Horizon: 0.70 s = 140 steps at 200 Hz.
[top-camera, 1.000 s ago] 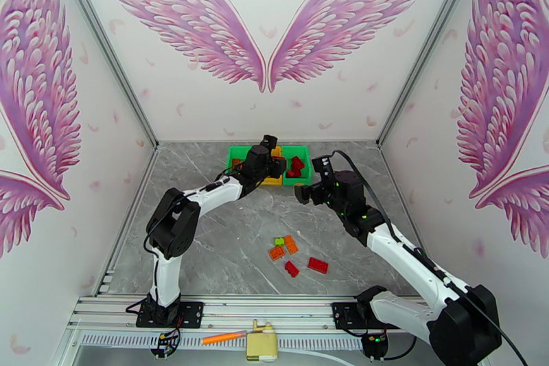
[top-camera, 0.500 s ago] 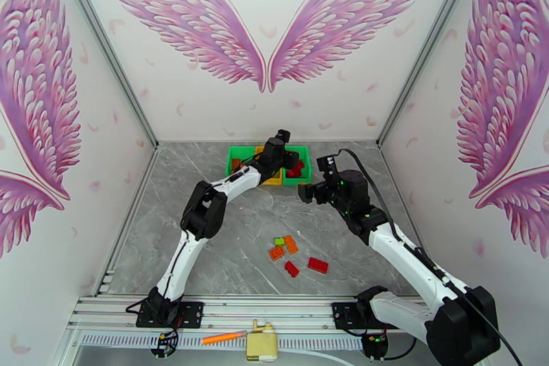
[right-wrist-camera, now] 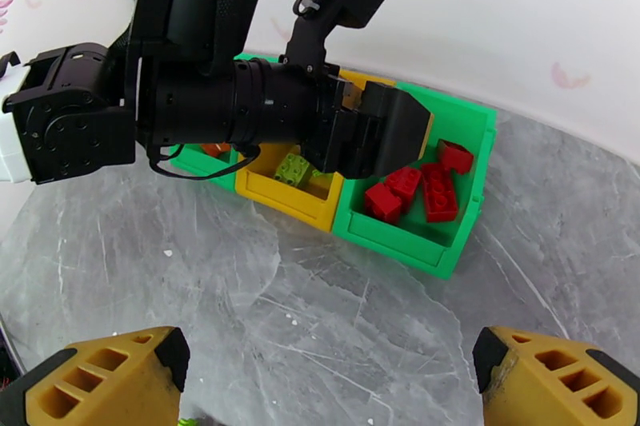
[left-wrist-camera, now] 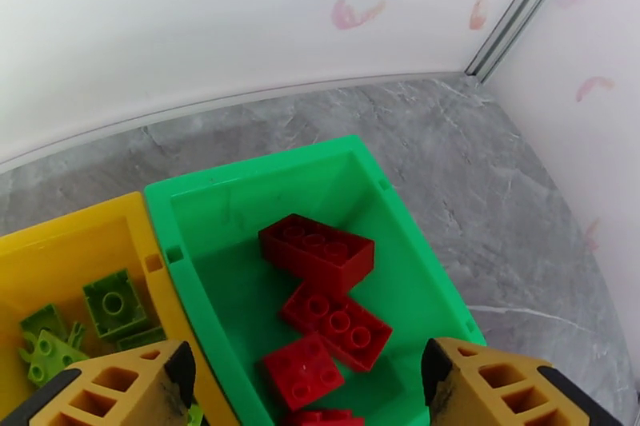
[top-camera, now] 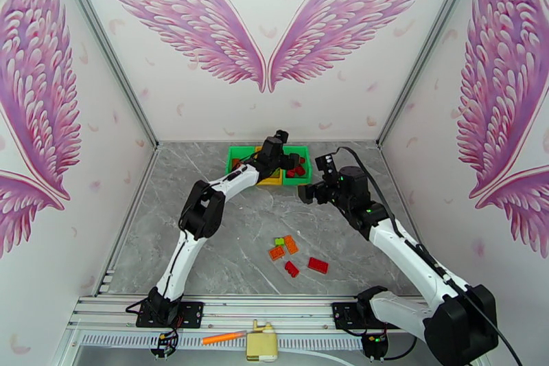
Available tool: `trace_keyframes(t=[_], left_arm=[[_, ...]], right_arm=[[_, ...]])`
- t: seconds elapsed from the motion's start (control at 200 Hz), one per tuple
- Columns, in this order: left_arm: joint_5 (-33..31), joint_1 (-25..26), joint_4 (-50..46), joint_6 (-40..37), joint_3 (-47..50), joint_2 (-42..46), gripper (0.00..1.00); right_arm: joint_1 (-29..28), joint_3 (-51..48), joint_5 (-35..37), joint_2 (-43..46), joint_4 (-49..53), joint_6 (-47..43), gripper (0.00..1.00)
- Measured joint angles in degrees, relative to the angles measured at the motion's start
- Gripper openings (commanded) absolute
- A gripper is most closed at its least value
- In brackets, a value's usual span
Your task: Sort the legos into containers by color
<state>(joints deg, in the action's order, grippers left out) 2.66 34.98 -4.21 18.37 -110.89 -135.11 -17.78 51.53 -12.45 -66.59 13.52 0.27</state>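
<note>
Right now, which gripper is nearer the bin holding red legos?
Left. The left gripper hovers over that green bin; the right gripper hangs short of it, above the table.

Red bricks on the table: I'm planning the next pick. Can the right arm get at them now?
Probably yes: the right gripper is open, and the red bricks lie uncovered on the table with nothing between.

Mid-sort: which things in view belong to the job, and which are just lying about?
Job: right green bin with red legos; yellow bin with light green legos; left green bin; loose legos on the table.
Lying about: orange stick; cream object.
</note>
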Motion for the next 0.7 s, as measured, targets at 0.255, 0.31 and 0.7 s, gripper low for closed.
trace_keyframes(t=[0.255, 0.31, 0.7], left_arm=[[-2.8, -1.0, 9.0, -0.2, 18.6, 18.0, 0.93], [-3.7, -1.6, 11.6, -0.2, 23.0, 22.3, 0.93], [-3.6, -4.3, 23.0, -7.4, 49.1, 42.6, 0.98]], right_arm=[[-3.2, 7.1, 0.5, -3.3, 12.4, 1.4, 0.99], [-4.3, 7.2, 1.4, -3.8, 14.5, 2.5, 0.99], [-7.9, -1.2, 7.8, -2.9, 24.9, 17.8, 0.99]])
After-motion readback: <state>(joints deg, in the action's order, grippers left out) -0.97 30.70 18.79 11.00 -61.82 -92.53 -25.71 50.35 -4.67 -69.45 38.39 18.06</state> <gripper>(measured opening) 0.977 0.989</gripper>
